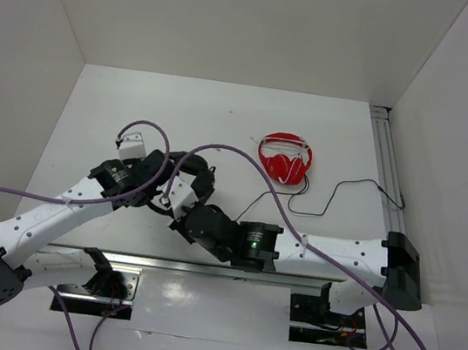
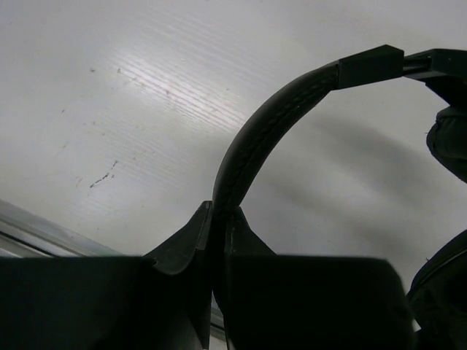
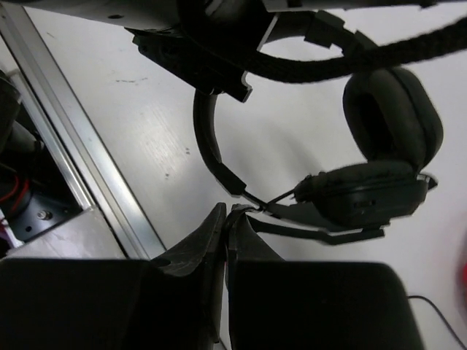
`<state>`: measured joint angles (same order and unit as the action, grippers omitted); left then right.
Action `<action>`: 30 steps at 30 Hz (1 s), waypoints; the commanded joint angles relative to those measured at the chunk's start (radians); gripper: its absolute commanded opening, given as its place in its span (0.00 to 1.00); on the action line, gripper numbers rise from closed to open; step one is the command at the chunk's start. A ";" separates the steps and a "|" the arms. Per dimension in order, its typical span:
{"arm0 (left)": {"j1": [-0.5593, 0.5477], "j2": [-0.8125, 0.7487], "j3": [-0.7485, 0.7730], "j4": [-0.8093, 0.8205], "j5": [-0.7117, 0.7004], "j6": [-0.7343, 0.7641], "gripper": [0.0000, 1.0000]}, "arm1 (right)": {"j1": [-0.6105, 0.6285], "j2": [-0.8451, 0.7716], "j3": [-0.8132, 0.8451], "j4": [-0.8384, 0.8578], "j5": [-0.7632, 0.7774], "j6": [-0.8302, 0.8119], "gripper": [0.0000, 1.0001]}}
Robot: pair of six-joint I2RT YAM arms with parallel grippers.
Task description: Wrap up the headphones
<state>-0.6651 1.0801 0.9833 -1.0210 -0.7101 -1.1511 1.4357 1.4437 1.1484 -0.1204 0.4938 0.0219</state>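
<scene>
Left gripper [image 2: 217,219] clamps the stiff headband [image 2: 270,124]; right gripper [image 3: 228,215] is pinched shut on the headphones [image 3: 365,198] beside an earcup [image 3: 394,124]. I judge them light, cable [image 1: 334,194] limp and slippery.

Open table [image 1: 147,105] left of red headphones [image 1: 285,160]

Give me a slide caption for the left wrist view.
Left hand clamps the black headphones by the headband, over the white table.
</scene>
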 commanded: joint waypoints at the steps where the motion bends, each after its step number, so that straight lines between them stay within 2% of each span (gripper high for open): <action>1: -0.017 0.024 -0.008 0.128 0.035 0.158 0.00 | -0.011 -0.065 0.089 -0.004 0.015 -0.083 0.00; 5: -0.037 0.037 0.002 0.139 0.112 0.240 0.00 | -0.050 -0.065 0.131 -0.122 -0.023 -0.167 0.00; 8: -0.037 0.046 0.022 0.139 0.133 0.269 0.00 | -0.086 -0.065 0.158 -0.235 -0.115 -0.221 0.00; 14: -0.037 0.024 0.040 0.130 0.153 0.330 0.00 | -0.141 -0.074 0.226 -0.422 -0.224 -0.243 0.00; 18: -0.037 0.034 0.058 0.119 0.153 0.358 0.00 | -0.167 -0.062 0.263 -0.524 -0.413 -0.243 0.00; 21: -0.037 0.055 0.069 0.119 0.162 0.378 0.00 | -0.179 -0.049 0.281 -0.584 -0.462 -0.243 0.00; 23: -0.037 0.055 0.080 0.119 0.172 0.389 0.00 | -0.179 -0.037 0.281 -0.594 -0.372 -0.212 0.00; 24: -0.037 0.055 0.080 0.119 0.193 0.401 0.00 | -0.170 -0.037 0.248 -0.575 -0.222 -0.198 0.00; 26: -0.037 0.046 0.080 0.130 0.218 0.425 0.00 | -0.143 -0.075 0.200 -0.480 -0.085 -0.175 0.00; 27: -0.037 0.034 0.071 0.150 0.253 0.436 0.00 | -0.132 -0.107 0.154 -0.440 0.033 -0.166 0.00; 29: -0.037 0.011 0.060 0.159 0.288 0.468 0.00 | -0.120 -0.141 0.110 -0.324 0.110 -0.166 0.02; 30: -0.037 0.011 0.049 0.176 0.305 0.481 0.00 | -0.120 -0.157 0.070 -0.283 0.152 -0.166 0.06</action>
<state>-0.6991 1.1259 1.0214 -0.8883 -0.4713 -0.7372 1.3003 1.3720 1.2678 -0.5934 0.4057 -0.1654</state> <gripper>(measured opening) 0.160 0.065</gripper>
